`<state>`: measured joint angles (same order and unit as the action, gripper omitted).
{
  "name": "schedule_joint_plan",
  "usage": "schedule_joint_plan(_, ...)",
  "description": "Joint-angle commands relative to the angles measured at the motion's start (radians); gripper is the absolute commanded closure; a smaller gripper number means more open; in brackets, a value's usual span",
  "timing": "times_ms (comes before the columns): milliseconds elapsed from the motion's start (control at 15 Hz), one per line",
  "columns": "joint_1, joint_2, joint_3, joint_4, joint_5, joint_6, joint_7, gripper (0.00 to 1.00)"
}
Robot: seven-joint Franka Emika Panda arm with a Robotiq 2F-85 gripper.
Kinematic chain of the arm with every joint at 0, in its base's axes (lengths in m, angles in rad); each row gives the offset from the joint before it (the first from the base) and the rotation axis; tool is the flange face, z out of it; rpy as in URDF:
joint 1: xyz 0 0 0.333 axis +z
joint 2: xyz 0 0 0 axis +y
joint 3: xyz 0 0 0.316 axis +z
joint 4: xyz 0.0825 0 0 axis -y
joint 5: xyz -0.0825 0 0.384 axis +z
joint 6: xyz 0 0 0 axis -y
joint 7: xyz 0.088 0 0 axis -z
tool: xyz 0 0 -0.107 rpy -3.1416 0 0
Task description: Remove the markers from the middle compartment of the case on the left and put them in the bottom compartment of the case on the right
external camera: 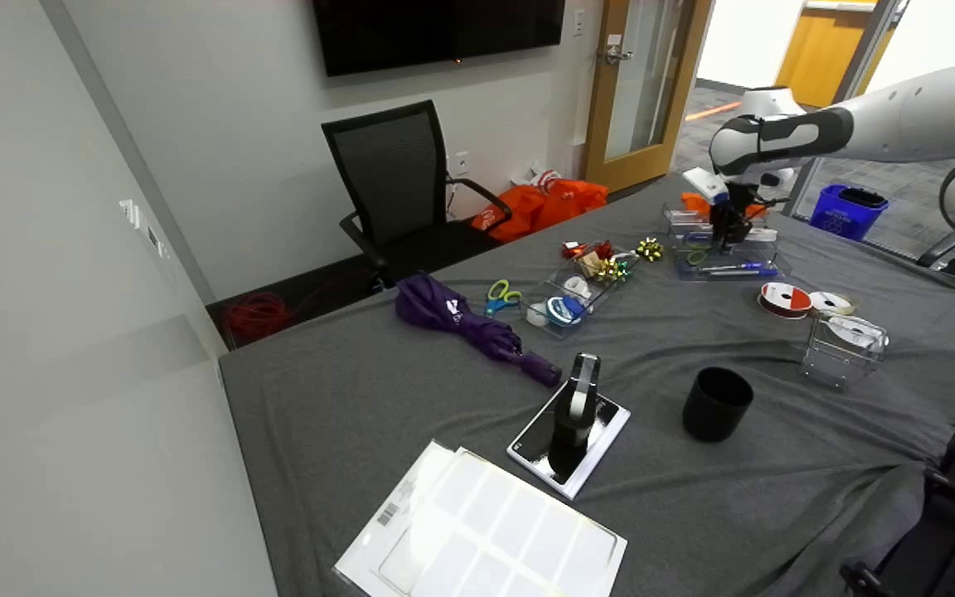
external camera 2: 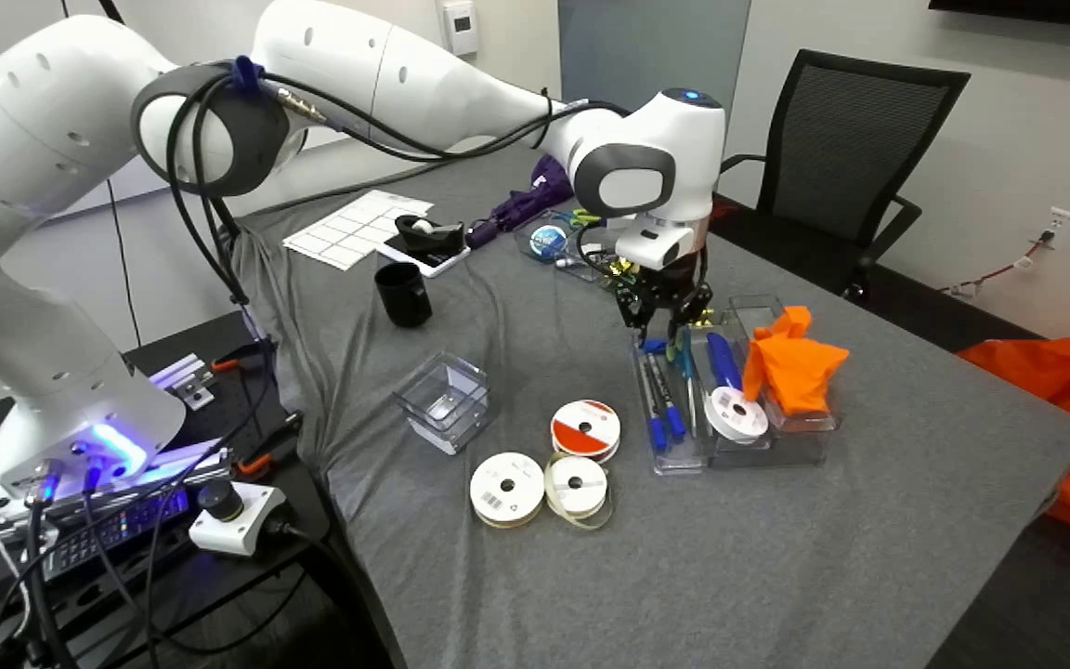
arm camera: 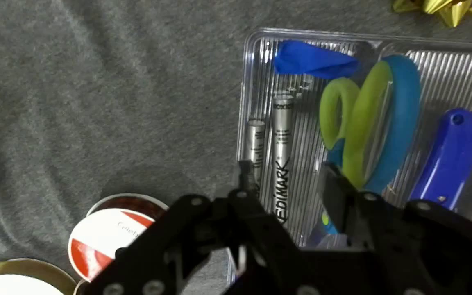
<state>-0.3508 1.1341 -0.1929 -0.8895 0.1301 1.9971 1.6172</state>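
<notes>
Cup (external camera 2: pixel 396 297), black, stands on the gray cloth (external camera 2: pixel 776 548) in an exterior view. Next along I see a little clear box (external camera 2: pixel 442 409), then three ribbon rolls (external camera 2: pixel 490 492) close together. After that comes a clear case (external camera 2: pixel 684 462). Two silver markers (arm camera: pixel 282 135) with blue ends lie in its left slot. I have the gripper (arm camera: pixel 286 169) pointing down at that slot, its fingers (arm camera: pixel 245 176) partly open, holding nothing. Green and blue scissors (arm camera: pixel 361 135) lie beside the markers. Farther right are a blue tool (external camera 2: pixel 724 360), a white roll (external camera 2: pixel 737 420) and an orange cloth (external camera 2: pixel 795 367).
</notes>
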Motion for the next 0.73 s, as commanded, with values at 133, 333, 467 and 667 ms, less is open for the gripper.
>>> schedule_joint_plan(133,-0.004,-0.003,0.023,0.034,0.013,-0.025,-0.008,0.09)
schedule_joint_plan(333,-0.001,-0.041,0.051,0.008,0.048,-0.022,0.000,0.00)
schedule_joint_plan(467,0.011,-0.062,0.056,0.001,0.051,-0.025,-0.002,0.00)
schedule_joint_plan(667,0.029,-0.098,0.067,-0.012,0.053,-0.031,0.011,0.00)
